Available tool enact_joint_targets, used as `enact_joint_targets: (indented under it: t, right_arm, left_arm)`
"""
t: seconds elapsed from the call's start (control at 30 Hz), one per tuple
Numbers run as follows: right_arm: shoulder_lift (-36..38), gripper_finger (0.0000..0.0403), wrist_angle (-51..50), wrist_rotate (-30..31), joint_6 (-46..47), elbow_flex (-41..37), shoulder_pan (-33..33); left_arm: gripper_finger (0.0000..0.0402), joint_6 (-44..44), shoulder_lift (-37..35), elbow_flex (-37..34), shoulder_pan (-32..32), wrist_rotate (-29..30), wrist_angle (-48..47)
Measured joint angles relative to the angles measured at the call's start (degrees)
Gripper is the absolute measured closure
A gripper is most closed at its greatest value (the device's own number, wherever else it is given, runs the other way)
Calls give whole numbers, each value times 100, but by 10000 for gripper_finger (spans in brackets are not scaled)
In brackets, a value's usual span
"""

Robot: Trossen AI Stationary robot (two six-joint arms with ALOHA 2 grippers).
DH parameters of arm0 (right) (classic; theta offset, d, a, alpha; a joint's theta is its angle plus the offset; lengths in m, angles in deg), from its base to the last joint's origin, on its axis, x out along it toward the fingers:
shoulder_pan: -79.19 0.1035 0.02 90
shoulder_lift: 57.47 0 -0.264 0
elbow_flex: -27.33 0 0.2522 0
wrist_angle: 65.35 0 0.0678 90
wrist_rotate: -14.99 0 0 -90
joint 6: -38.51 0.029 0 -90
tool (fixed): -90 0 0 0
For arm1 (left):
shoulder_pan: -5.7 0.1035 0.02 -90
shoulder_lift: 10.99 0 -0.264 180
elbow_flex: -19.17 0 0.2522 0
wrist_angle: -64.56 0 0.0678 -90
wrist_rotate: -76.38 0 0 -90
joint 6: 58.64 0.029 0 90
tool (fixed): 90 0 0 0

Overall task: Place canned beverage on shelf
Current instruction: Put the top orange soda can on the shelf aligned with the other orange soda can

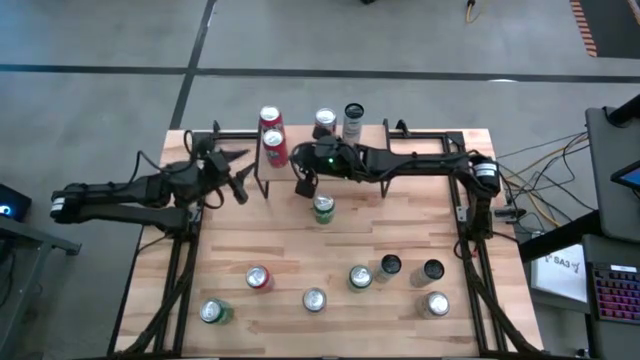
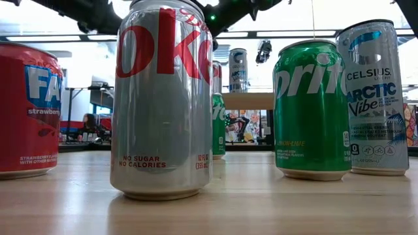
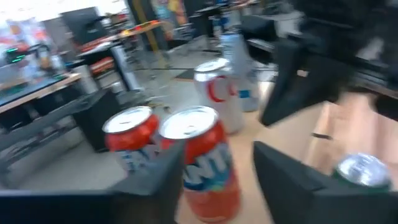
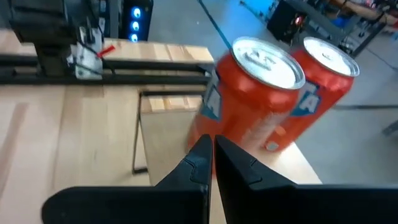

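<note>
The shelf (image 1: 300,135) stands at the table's far edge on thin black legs. Two red cans (image 1: 272,135) and two silver cans (image 1: 338,120) stand on it. A green can (image 1: 322,208) stands upright on the table just in front. My left gripper (image 1: 238,172) is open, level, at the shelf's left end. In its wrist view an orange-red Fanta can (image 3: 205,162) shows beyond and between the fingers. My right gripper (image 1: 305,185) is shut and empty over the shelf's front edge, beside the red cans (image 4: 261,99).
Several more cans stand on the near half of the table, among them a red one (image 1: 258,278), a green one (image 1: 213,312) and a silver one (image 1: 314,299). In the low view a Diet Coke can (image 2: 163,98) and a Sprite can (image 2: 312,108) stand close.
</note>
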Motion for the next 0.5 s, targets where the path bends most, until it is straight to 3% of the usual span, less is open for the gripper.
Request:
enact_joint_targets:
  t: [0.1, 0.17, 0.5]
  right_arm:
    - [22, 394, -397, -8, -28, 179, -88]
    - [34, 394, -641, -8, -43, 297, -148]
    - [13, 394, -772, -24, -251, 440, -411]
  left_arm:
    - [352, 189, 54, -110, 52, -46, 38]
    - [387, 361, 119, -175, 102, -49, 173]
    - [400, 1574, 375, -312, 405, -60, 540]
